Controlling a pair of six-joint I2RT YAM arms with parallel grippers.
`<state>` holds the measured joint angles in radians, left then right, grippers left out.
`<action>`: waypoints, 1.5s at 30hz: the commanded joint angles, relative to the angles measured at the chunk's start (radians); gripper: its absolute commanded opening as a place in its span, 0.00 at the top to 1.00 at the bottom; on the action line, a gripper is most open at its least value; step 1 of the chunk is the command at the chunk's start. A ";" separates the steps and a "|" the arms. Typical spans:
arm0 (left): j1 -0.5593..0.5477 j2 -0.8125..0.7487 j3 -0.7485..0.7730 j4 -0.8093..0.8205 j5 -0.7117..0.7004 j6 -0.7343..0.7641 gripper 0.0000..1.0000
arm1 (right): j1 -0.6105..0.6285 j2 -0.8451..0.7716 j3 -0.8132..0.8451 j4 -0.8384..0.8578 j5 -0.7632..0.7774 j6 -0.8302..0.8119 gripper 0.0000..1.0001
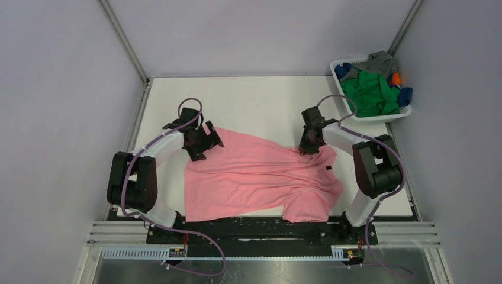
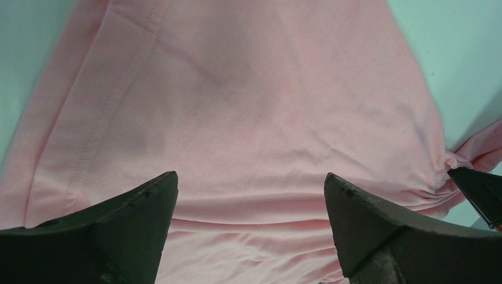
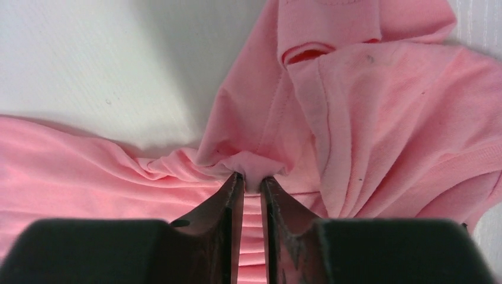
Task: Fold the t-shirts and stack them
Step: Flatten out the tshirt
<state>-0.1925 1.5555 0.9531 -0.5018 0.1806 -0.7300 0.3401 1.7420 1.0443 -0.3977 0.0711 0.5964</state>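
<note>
A salmon pink t-shirt (image 1: 254, 174) lies spread and rumpled across the middle of the table. My left gripper (image 1: 204, 141) is open over its far left corner, and the cloth (image 2: 254, 106) fills the view between the spread fingers (image 2: 142, 207). My right gripper (image 1: 309, 145) is shut on a pinch of the pink t-shirt (image 3: 251, 163) at its far right edge, near the shoulder. Green (image 1: 370, 92), grey (image 1: 379, 61), blue (image 1: 342, 71) and orange (image 1: 396, 77) t-shirts lie heaped in the basket.
A white plastic basket (image 1: 372, 118) stands at the far right corner of the white table (image 1: 260, 100). Grey walls close in the table on three sides. The right gripper's fingertip (image 2: 482, 189) shows at the right edge of the left wrist view.
</note>
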 commanded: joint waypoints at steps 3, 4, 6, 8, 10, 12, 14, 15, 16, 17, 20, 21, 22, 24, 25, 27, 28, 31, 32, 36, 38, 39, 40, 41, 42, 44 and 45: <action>-0.004 0.003 -0.002 0.028 0.020 0.015 0.08 | -0.001 -0.003 0.039 0.023 0.045 -0.004 0.92; -0.004 0.004 -0.002 0.028 0.019 0.015 0.08 | -0.001 -0.008 0.044 0.023 0.042 -0.023 1.00; -0.004 0.007 -0.001 0.028 0.017 0.015 0.08 | 0.000 -0.017 0.055 0.030 0.036 -0.067 1.00; -0.004 0.009 0.001 0.032 0.019 0.017 0.08 | 0.001 -0.016 0.071 0.046 0.020 -0.112 1.00; -0.004 0.013 0.004 0.036 0.017 0.014 0.08 | 0.007 0.003 0.108 0.053 0.009 -0.163 1.00; -0.002 0.017 0.010 0.037 0.018 0.015 0.08 | 0.014 0.041 0.164 0.040 -0.005 -0.202 1.00; -0.002 0.022 0.021 0.037 0.019 0.019 0.08 | 0.030 0.082 0.233 0.025 -0.011 -0.244 1.00; -0.002 0.026 0.026 0.037 0.019 0.021 0.08 | 0.039 0.106 0.273 0.019 -0.012 -0.259 1.00; -0.002 0.029 0.030 0.036 0.021 0.021 0.08 | 0.048 0.135 0.317 0.012 -0.022 -0.273 1.00; -0.002 0.035 0.035 0.034 0.021 0.021 0.08 | 0.057 0.171 0.368 -0.003 -0.051 -0.299 1.00; -0.002 0.048 0.045 0.031 0.025 0.018 0.08 | 0.095 0.295 0.553 -0.089 -0.060 -0.374 1.00; -0.002 0.050 0.047 0.032 0.025 0.015 0.08 | 0.104 0.332 0.619 -0.126 -0.047 -0.396 1.00; -0.002 0.050 0.048 0.032 0.025 0.013 0.08 | 0.109 0.366 0.676 -0.162 -0.035 -0.406 0.94; -0.001 0.050 0.056 0.031 0.025 0.007 0.08 | 0.109 0.409 0.777 -0.217 0.014 -0.398 0.49; 0.000 0.050 0.062 0.031 0.025 0.004 0.07 | 0.109 0.413 0.794 -0.229 0.041 -0.398 0.29; 0.000 0.046 0.076 0.026 0.025 0.002 0.06 | 0.109 0.373 0.777 -0.228 0.089 -0.400 0.01; 0.001 0.044 0.083 0.022 0.021 0.001 0.05 | 0.109 0.342 0.749 -0.215 0.101 -0.401 0.01; -0.001 0.042 0.098 0.018 0.014 -0.007 0.03 | 0.104 0.241 0.629 -0.201 0.109 -0.367 0.01; 0.000 0.045 0.103 0.019 0.011 -0.012 0.02 | 0.098 0.206 0.578 -0.199 0.091 -0.345 0.01; 0.000 0.081 0.124 0.031 0.020 -0.036 0.01 | 0.052 0.118 0.359 -0.179 -0.093 -0.206 0.01; 0.000 0.111 0.134 0.045 0.029 -0.052 0.01 | 0.017 0.106 0.264 -0.153 -0.185 -0.145 0.01; -0.001 0.131 0.142 0.054 0.034 -0.059 0.01 | -0.003 0.110 0.230 -0.136 -0.224 -0.122 0.01; 0.000 0.155 0.154 0.056 0.036 -0.063 0.01 | -0.022 0.122 0.207 -0.119 -0.250 -0.100 0.01; 0.001 0.181 0.172 0.057 0.038 -0.064 0.01 | -0.049 0.138 0.198 -0.113 -0.279 -0.088 0.01; 0.000 0.209 0.189 0.058 0.034 -0.068 0.01 | -0.069 0.160 0.205 -0.110 -0.300 -0.081 0.00; 0.007 0.267 0.238 0.060 0.022 -0.075 0.01 | -0.100 0.206 0.240 -0.100 -0.324 -0.070 0.00; 0.015 0.299 0.264 0.060 0.019 -0.084 0.01 | -0.112 0.232 0.276 -0.095 -0.326 -0.066 0.01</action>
<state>-0.1921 1.7714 1.1168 -0.4763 0.1947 -0.7795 0.2794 1.9030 1.2640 -0.5495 -0.1532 0.4622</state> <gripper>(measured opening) 0.989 0.993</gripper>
